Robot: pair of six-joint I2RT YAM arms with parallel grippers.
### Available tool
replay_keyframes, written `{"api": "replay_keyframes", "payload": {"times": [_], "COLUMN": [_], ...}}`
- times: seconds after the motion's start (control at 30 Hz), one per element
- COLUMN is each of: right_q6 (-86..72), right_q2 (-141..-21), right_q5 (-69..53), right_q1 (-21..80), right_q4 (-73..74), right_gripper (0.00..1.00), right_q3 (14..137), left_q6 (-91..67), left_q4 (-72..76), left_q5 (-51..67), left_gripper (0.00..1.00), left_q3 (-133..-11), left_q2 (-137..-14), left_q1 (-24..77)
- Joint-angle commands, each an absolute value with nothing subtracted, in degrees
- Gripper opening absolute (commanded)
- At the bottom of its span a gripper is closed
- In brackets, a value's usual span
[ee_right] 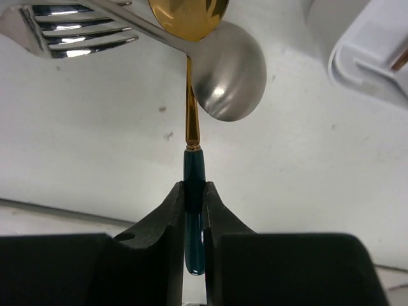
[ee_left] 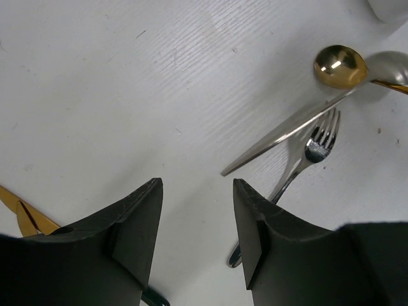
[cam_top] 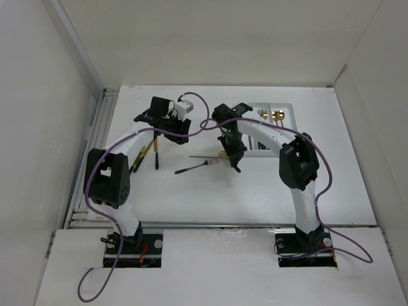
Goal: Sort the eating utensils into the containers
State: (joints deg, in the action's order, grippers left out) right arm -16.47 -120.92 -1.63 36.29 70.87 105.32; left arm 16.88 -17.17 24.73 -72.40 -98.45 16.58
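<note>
Right gripper (ee_right: pixel 193 194) pinched the gold spoon (ee_right: pixel 191 16) by its dark handle | left gripper (ee_left: pixel 196 197) gaped, holding nothing | tray (cam_top: pixel 288 131) sat by the table's (cam_top: pixel 191 197) far right corner

On the white tabletop (cam_top: pixel 191 197), the white three-compartment plastic tray (cam_top: pixel 291 131) sits far right, holding gold-headed utensils (cam_top: pixel 273 116). A silver metal fork (cam_top: pixel 194 167) lies centre, a silver spoon (cam_top: pixel 205 157) just behind it. Perhaps two dark-handled utensils (cam_top: pixel 156 159) lie left.

bare table (ee_left: pixel 127 95) beside fork (ee_left: pixel 319 143), spoon (ee_left: pixel 280 137)
</note>
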Motion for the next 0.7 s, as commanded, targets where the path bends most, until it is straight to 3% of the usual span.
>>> {"api": "replay_keyframes", "payload": {"times": [0.0, 0.1, 0.37, 0.67], "right_q6": [-16.26, -16.26, -17.84, -15.38], "right_q2": [-115.84, -112.86, -106.70, -106.52], "right_q5": [-0.52, -7.96, -13.44, -19.76], "right_q1": [37.62, 37.62, 38.23, 38.23], "right_q4": [79.09, 79.10, 72.87, 71.46], "right_gripper": [0.00, 0.00, 0.00, 0.00], "right_q3": [111.43, 111.45, 92.13, 87.46], "left_q6": [16.96, 16.44, 16.44, 15.82], "left_q4": [-17.50, -17.49, -17.49, -16.35], "left_q5": [26.89, 26.89, 26.89, 27.95], "left_gripper": [0.45, 0.45, 0.45, 0.45], "left_q3": [-74.62, -74.62, -73.56, -73.56], "left_q2": [-96.24, -95.71, -95.19, -94.66], "left_q1": [16.00, 15.47, 15.47, 14.94]}}
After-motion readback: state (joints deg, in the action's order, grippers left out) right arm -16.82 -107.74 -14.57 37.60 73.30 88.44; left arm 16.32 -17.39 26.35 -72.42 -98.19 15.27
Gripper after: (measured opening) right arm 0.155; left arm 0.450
